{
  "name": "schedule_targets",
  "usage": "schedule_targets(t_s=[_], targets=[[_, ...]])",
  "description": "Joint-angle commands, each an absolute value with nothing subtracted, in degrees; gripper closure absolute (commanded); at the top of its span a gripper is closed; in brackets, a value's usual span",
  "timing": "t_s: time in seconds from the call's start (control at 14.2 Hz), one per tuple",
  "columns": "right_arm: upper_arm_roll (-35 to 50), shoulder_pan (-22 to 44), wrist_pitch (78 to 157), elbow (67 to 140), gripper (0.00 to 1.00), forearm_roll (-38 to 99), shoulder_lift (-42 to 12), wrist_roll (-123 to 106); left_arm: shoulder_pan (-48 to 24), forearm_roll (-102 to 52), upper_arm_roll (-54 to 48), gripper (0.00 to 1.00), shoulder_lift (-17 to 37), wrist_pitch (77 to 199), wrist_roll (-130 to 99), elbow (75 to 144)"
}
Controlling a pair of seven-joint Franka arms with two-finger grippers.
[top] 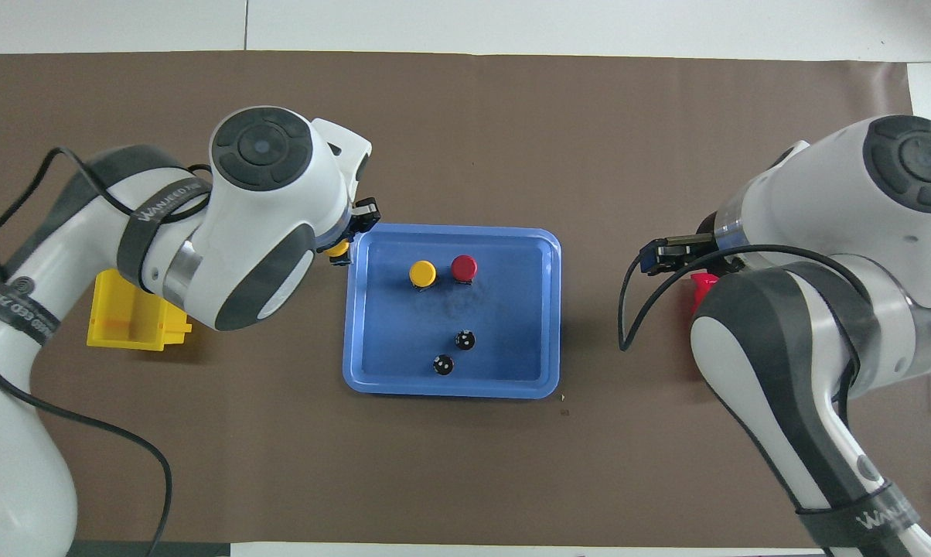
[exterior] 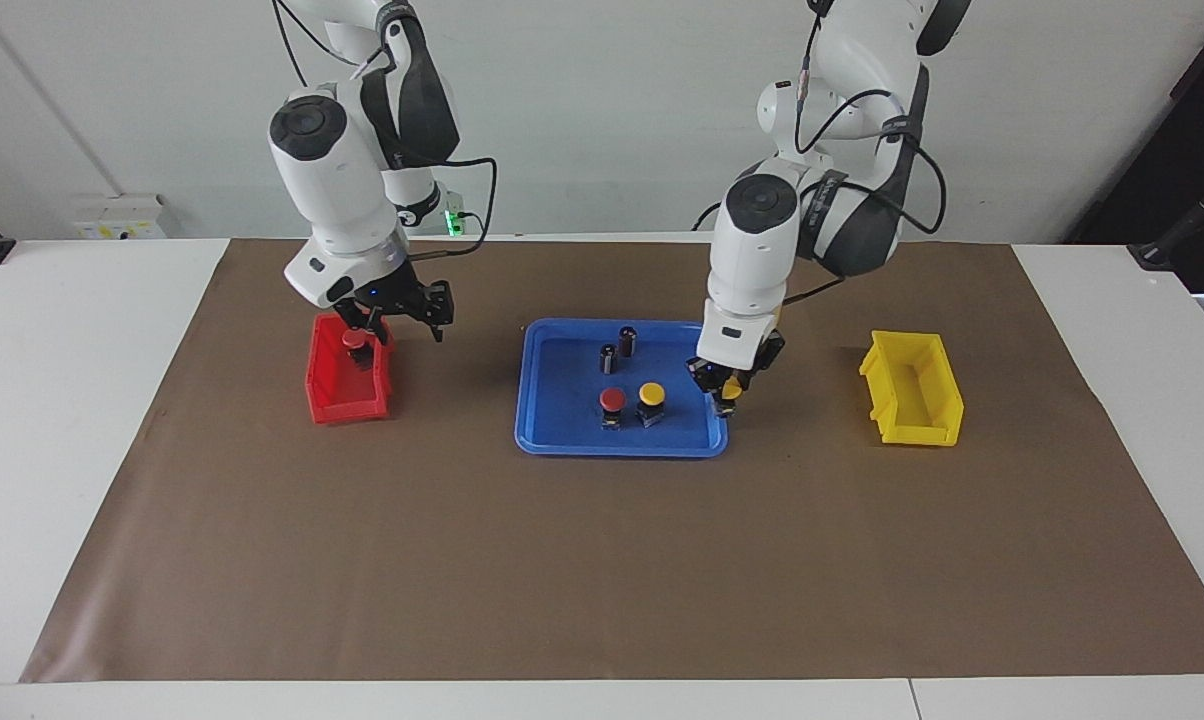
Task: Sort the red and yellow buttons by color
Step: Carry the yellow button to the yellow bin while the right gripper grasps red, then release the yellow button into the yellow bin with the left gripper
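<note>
A blue tray [exterior: 562, 435] in the middle of the mat holds a red button [exterior: 612, 401] and a yellow button [exterior: 651, 394] side by side. These also show in the overhead view, the red button [top: 464, 268] beside the yellow button [top: 422, 272]. My left gripper [exterior: 727, 392] is shut on a second yellow button [exterior: 731, 386], held just above the tray's edge toward the left arm's end; this button shows in the overhead view [top: 339, 249]. My right gripper [exterior: 360, 335] is open above a second red button [exterior: 355, 342] over the red bin [exterior: 334, 395].
Two small dark cylinders [exterior: 608, 358] [exterior: 628, 340] stand in the tray, nearer to the robots than the buttons. A yellow bin [exterior: 912, 390] sits toward the left arm's end of the table. Brown mat covers the table.
</note>
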State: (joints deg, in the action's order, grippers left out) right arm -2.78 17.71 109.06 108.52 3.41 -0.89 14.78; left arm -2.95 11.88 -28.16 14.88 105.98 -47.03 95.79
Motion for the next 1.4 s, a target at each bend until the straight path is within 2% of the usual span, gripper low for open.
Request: schedule_targets(t_s=[0.0, 0.21, 0.49, 0.63, 0.77, 0.98, 1.33], targets=[[-3.0, 22.3, 111.9, 102.2, 0.22, 6.1, -5.9, 22.7, -0.3, 9.1, -23.0, 0.98, 10.7, 101.8, -34.1, 96.8], [-3.0, 28.1, 113.6, 91.3, 0.23, 5.7, -15.4, 31.8, -0.3, 5.1, -13.0, 0.98, 6.6, 100.5, -18.3, 99.0], [-3.0, 35.1, 121.2, 89.8, 0.23, 1.7, -23.0, 37.0, -0.1, 3.8, -5.7, 0.98, 3.6, 101.1, -9.6, 103.0], [-3.0, 36.7, 122.6, 88.4, 0.23, -1.1, -25.8, 38.7, -0.1, 1.4, -2.5, 0.98, 2.7, 101.3, -7.7, 104.8], [-3.0, 37.2, 125.1, 89.6, 0.23, -1.8, -26.0, 38.6, 0.0, 1.2, -0.5, 0.98, 0.8, 104.7, -3.0, 109.0], [-2.9, 37.1, 125.3, 90.9, 0.23, -1.6, -26.2, 38.6, 0.6, 1.2, -0.1, 0.98, -3.4, 115.1, -3.2, 120.1], [-2.9, 37.3, 125.8, 93.3, 0.27, -1.4, -25.8, 38.5, 1.0, 1.2, -0.1, 0.98, -2.8, 121.8, -3.2, 125.7]])
